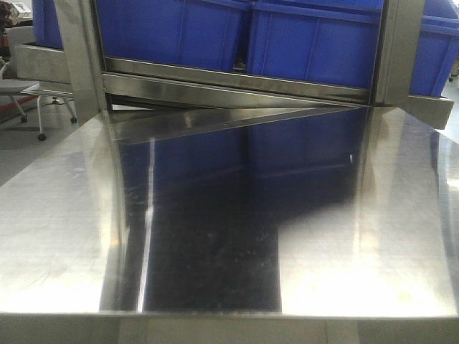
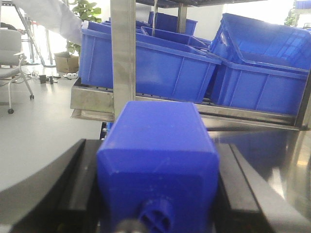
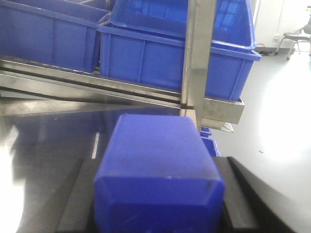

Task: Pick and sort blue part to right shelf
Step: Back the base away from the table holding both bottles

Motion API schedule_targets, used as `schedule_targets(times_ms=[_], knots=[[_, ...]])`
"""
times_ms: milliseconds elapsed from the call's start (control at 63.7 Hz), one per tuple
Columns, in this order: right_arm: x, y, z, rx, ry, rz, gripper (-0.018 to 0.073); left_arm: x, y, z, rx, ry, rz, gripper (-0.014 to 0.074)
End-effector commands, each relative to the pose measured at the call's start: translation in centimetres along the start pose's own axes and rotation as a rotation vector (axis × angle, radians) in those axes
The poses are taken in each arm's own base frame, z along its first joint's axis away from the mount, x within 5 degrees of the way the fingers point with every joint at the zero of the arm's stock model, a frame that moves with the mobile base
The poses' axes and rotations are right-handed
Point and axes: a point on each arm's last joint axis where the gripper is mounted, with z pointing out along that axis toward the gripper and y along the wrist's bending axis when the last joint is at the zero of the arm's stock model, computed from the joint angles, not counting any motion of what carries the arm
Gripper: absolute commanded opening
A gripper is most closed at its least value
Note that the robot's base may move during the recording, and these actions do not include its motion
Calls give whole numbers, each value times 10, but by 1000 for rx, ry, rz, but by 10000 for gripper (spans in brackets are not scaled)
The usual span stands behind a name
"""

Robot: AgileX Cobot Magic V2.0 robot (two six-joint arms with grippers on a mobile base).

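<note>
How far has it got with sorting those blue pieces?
Picking looks done: the left tool holds a blue part, the right tool a second blue part. Both are in hand, facing the blue bins on the shelf. Left: placing them on the right shelf; neither part is in a bin yet.

Polished steel table; rear shelf carries blue bins

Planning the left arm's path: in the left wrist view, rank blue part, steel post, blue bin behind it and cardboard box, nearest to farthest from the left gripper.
1. blue part, in the left gripper.
2. steel post, just ahead.
3. blue bin, behind the post.
4. cardboard box, far left on the floor.
</note>
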Motion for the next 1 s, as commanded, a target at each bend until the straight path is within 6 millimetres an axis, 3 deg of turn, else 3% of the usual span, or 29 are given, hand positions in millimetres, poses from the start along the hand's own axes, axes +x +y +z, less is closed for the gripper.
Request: schedule_targets(times_ms=[0, 988], knots=[[-18, 0, -1, 1, -113, -15, 396, -16, -1, -1, 4, -104, -5, 386], [-18, 0, -1, -1, -113, -15, 396, -16, -1, -2, 4, -105, -5, 386]])
